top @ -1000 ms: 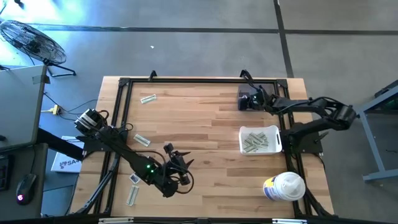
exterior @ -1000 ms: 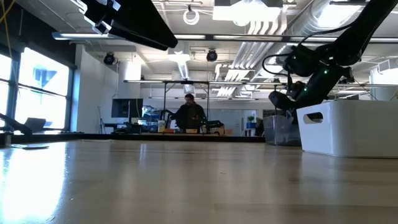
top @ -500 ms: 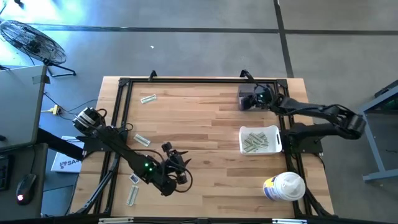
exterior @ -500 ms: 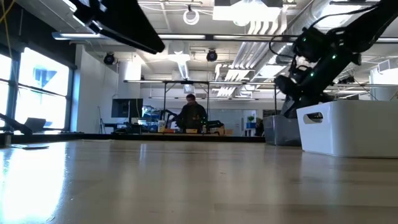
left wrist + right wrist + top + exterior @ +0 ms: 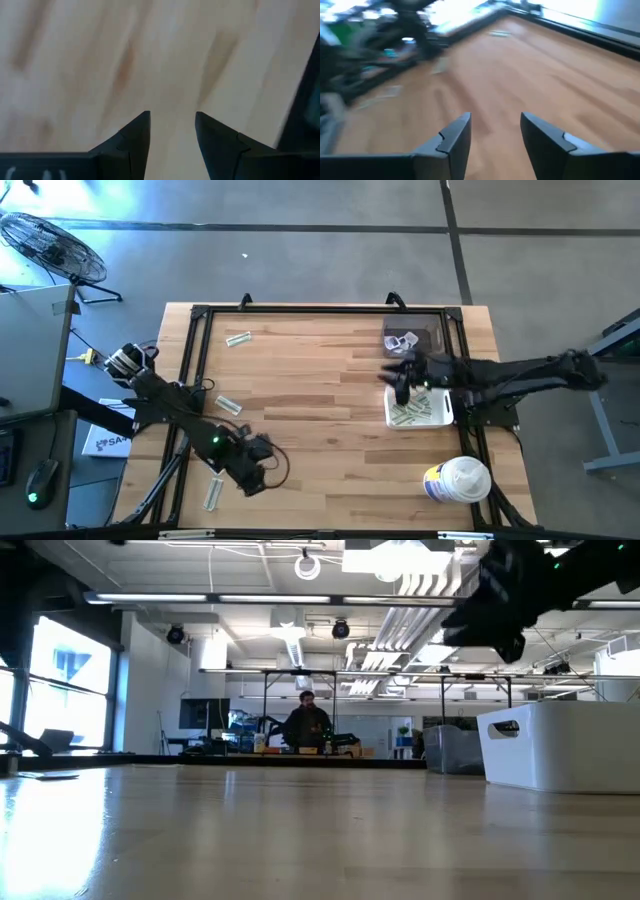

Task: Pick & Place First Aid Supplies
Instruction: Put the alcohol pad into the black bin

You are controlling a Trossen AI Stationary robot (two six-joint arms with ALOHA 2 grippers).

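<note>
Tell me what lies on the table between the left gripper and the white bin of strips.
Nothing: in the high view, only bare wood separates the left gripper, jaws open, from the white bin. The right gripper hangs at the bin's edge.

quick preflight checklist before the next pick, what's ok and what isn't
1. Right pincer empty, jaws apart: ok.
2. Left pincer jaws apart, nothing between them: ok.
3. White bin upright, strip packets inside: ok.
4. Loose packets remaining on the table: not ok, one near the far left corner, one at mid left, two at the near left edge.
5. Left pincer lined up over a packet: cannot tell, its camera shows only bare wood.
</note>
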